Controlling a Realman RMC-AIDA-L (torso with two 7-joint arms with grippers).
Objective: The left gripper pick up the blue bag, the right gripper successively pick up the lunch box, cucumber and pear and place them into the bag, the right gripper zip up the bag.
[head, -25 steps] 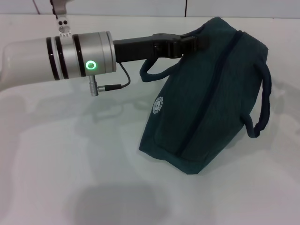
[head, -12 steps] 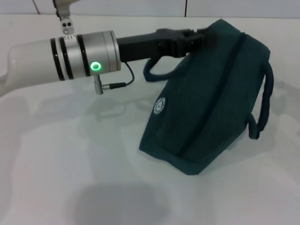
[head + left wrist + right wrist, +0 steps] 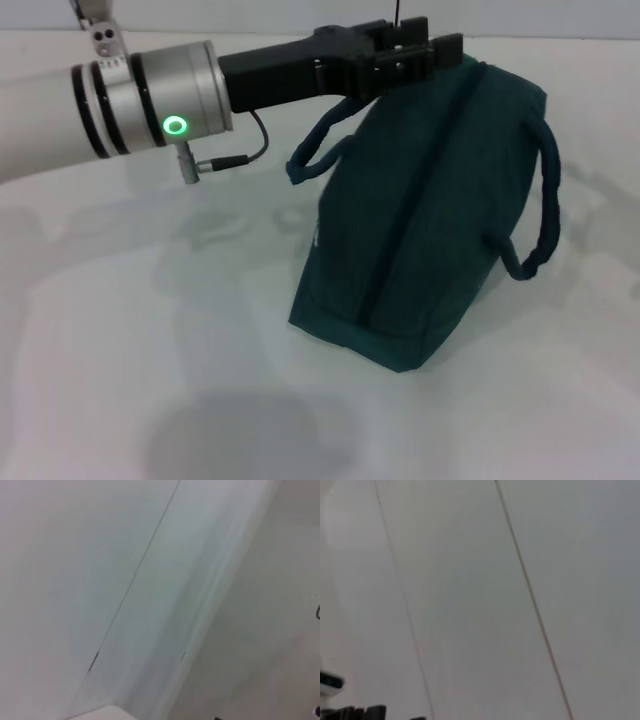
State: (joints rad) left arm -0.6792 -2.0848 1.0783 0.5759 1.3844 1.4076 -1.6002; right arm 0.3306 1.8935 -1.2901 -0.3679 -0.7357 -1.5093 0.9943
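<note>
The blue bag (image 3: 430, 220) stands tilted on the white table (image 3: 130, 340), its lower end resting on the surface and its upper end raised. Its dark zipper line (image 3: 410, 200) runs shut along the top. One loop handle (image 3: 315, 150) hangs on the left side, the other (image 3: 545, 200) on the right side. My left gripper (image 3: 425, 52), on the arm with the silver cylinder (image 3: 165, 100), is opening at the bag's raised top end. The right gripper, lunch box, cucumber and pear are out of view. Both wrist views show only pale surfaces.
A thin black cable (image 3: 235, 155) loops under the left wrist. The arm's shadow (image 3: 230, 440) falls on the table in front of the bag. Pale wall panels run behind the table's far edge (image 3: 560, 20).
The left arm has risen, pulling the bag's top end up. The bag now stands steeper and has turned, so its round white logo no longer shows.
</note>
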